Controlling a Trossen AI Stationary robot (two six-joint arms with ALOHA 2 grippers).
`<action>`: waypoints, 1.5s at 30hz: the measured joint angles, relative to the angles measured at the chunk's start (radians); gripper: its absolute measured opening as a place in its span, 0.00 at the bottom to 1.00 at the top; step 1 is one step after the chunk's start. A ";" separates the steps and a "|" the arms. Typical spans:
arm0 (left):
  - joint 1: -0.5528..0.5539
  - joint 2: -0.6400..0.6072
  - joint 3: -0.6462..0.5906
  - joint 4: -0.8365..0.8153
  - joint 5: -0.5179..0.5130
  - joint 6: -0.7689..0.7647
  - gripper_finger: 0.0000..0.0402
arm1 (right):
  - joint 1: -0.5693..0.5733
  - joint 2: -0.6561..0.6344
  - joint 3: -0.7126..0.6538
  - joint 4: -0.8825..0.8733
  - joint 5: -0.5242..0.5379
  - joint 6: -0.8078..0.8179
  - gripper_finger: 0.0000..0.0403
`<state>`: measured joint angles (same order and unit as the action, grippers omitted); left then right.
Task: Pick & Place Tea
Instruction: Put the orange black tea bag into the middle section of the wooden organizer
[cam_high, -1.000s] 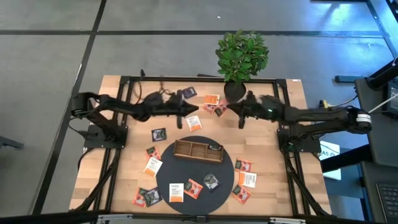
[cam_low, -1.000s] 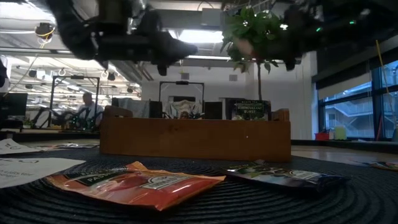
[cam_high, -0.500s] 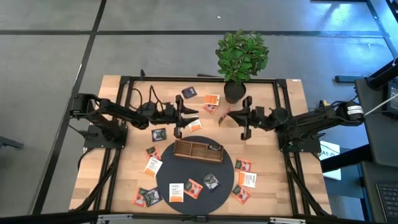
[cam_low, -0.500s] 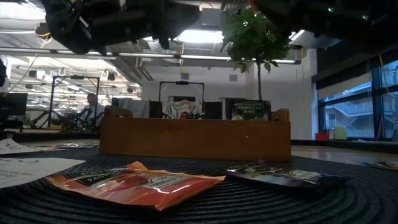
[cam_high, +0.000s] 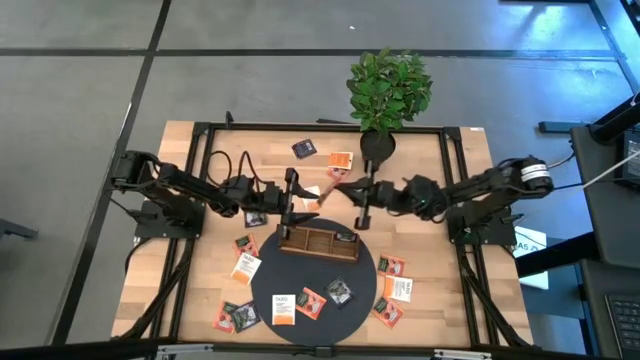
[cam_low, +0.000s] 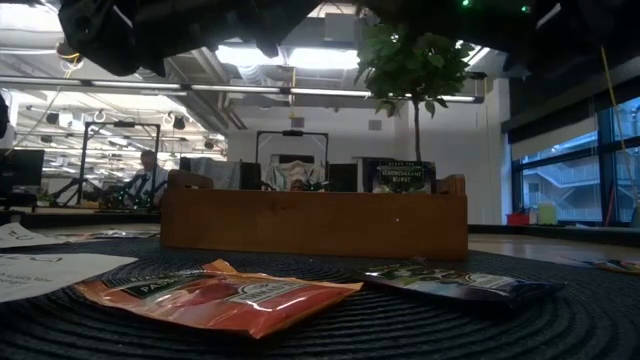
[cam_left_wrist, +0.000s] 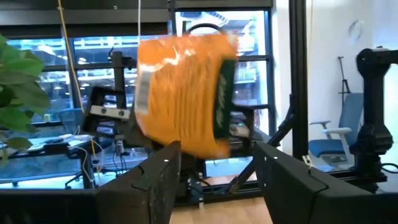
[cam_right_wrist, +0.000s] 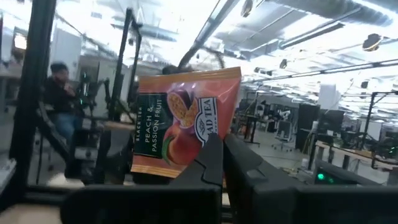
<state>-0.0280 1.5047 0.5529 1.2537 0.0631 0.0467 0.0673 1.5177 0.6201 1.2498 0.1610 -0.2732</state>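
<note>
A brown wooden tray (cam_high: 318, 240) stands on a dark round mat (cam_high: 313, 285). Both grippers hover just past the tray's far edge with their fingers tipped upward. My left gripper (cam_left_wrist: 216, 149) is open. Beyond its fingers the orange back of the sachet (cam_left_wrist: 183, 102) in my right gripper shows blurred. My right gripper (cam_right_wrist: 224, 140) is shut on an orange-red peach tea sachet (cam_right_wrist: 186, 124), which also shows in the high view (cam_high: 343, 186). My left gripper: nothing is held between the spread fingers. My right gripper pinches the peach sachet at its lower edge near one corner (cam_right_wrist: 208, 149) between its two fingers. The sachet stands upright above the fingertips, clear of the table.
A potted plant (cam_high: 388, 95) stands at the table's far edge. Loose tea sachets lie around the mat (cam_high: 246, 265) (cam_high: 395, 282) and near the far edge (cam_high: 305, 148). On the mat lie an orange sachet (cam_low: 215, 297) and a dark one (cam_low: 460, 283).
Both grippers have come from the far side toward the tray, the left toward the near edge, the right toward the left and near edges. Both have drawn in and tipped their fingers upward, the right with its sachet.
</note>
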 joint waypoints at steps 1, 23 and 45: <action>0.000 0.000 0.000 0.000 0.000 0.000 0.49 | 0.005 0.013 0.006 -0.003 0.020 -0.018 0.02; 0.005 0.000 0.000 0.002 -0.158 0.004 0.46 | 0.101 0.034 0.011 -0.046 0.182 -0.081 0.02; 0.004 0.000 0.000 0.002 -0.170 0.018 0.13 | 0.142 0.034 0.011 -0.048 0.302 -0.125 0.02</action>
<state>-0.0238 1.5051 0.5526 1.2560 -0.1070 0.0646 0.2092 1.5513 0.6312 1.2017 0.4627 -0.3987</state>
